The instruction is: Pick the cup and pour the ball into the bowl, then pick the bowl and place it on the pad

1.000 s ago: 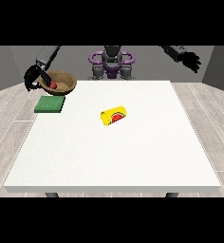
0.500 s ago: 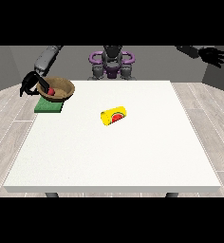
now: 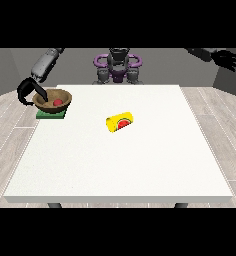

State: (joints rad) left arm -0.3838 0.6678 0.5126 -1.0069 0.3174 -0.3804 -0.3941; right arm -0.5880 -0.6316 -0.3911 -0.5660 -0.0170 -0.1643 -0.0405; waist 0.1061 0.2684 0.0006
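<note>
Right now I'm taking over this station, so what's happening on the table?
The hand at the view's left holds the rim of the brown wooden bowl, which sits on the green pad with the red ball inside. The yellow cup lies on its side mid-table. The hand at the view's right is raised, off to the side, fingers spread.

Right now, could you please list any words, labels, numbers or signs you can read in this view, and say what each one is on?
There is no readable text in this view.
The yellow cup, lying on its side on the white table, bears a red and green picture, with no letters that can be made out.
The wooden bowl, the red ball in it and the green pad under it carry no marking.
</note>
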